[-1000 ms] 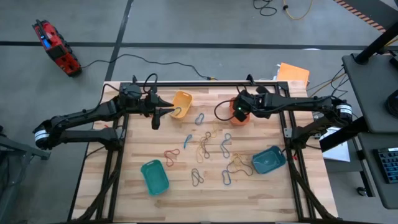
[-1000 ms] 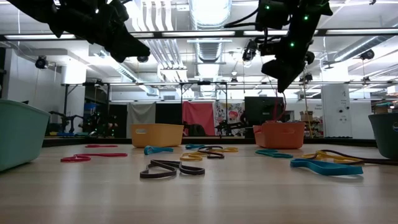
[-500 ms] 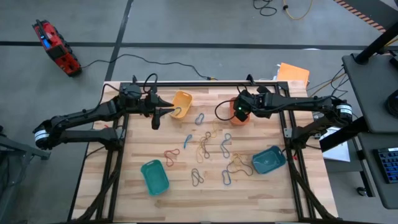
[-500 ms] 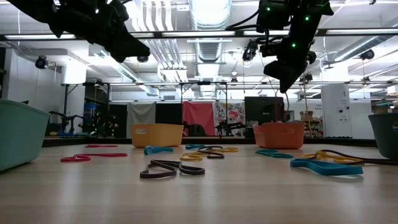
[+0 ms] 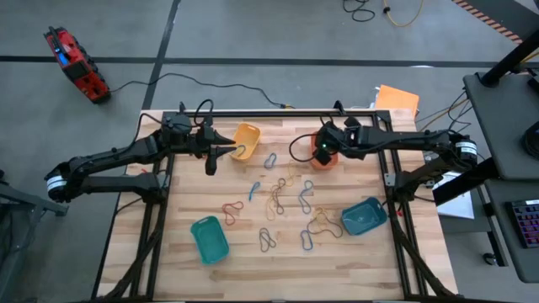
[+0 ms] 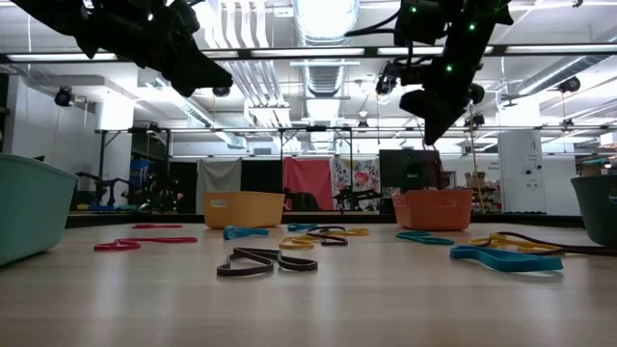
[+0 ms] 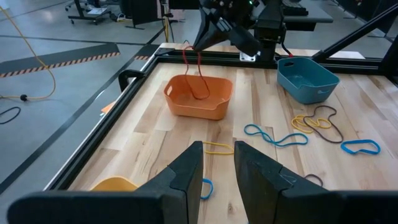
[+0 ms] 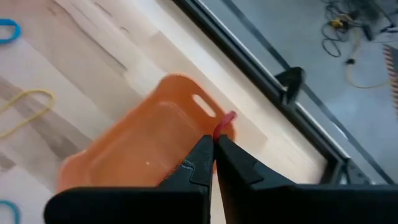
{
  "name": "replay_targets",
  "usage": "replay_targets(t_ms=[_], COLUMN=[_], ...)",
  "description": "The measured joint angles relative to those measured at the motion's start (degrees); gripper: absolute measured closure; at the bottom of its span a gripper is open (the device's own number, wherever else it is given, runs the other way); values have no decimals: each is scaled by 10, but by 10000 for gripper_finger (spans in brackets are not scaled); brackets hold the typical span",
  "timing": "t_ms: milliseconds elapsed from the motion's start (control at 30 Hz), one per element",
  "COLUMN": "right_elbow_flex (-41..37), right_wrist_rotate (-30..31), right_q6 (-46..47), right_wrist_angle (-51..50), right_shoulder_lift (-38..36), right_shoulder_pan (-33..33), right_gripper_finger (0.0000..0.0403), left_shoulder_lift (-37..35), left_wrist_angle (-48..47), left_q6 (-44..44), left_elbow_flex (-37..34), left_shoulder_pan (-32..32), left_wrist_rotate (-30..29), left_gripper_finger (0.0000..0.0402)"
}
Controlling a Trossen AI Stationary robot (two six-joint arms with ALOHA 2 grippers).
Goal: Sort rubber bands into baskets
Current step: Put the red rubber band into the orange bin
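Right hand [image 8: 213,144]: clamped on red rubber band [image 7: 194,73] over orange basket [image 7: 198,97].
Advice: release once the band hangs inside the basket.
Left hand [image 7: 217,163]: fingers apart, waiting.

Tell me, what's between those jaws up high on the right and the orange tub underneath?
A red rubber band: the right gripper pinches its top and the loop dangles into the orange basket. The left wrist view shows it best.

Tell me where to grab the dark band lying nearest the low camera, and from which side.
The dark rubber band lies flat on the table as a pinched figure-eight. Come straight down from above and pinch the narrow waist, where both strands run close together. A side approach looks poor: it is too thin to catch.
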Motion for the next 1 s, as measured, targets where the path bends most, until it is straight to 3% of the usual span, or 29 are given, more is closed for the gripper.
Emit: replay_targets(t_ms=[167,367,533,800,1000], right_elbow_flex=[-26,-61,-65,-66,-66], right_wrist_rotate=[-15,-85,-164,-242,-244], right_q6=[0,0,25,57,66], right_wrist_angle=[50,118,121,98,67], right_shoulder_lift=[0,0,0,0,0], right_shoulder_pan=[0,-3,-14,-35,-59], right_gripper_finger=[394,394,394,394,394], left_shoulder_lift=[0,0,0,0,0], left_wrist_angle=[0,0,0,0,0], left_q6=[0,0,0,0,4], left_elbow_flex=[0,0,0,0,0], left_shoulder_pan=[0,0,0,0,0], left_wrist_rotate=[0,0,0,0,0], left_gripper_finger=[326,326,326,326,326])
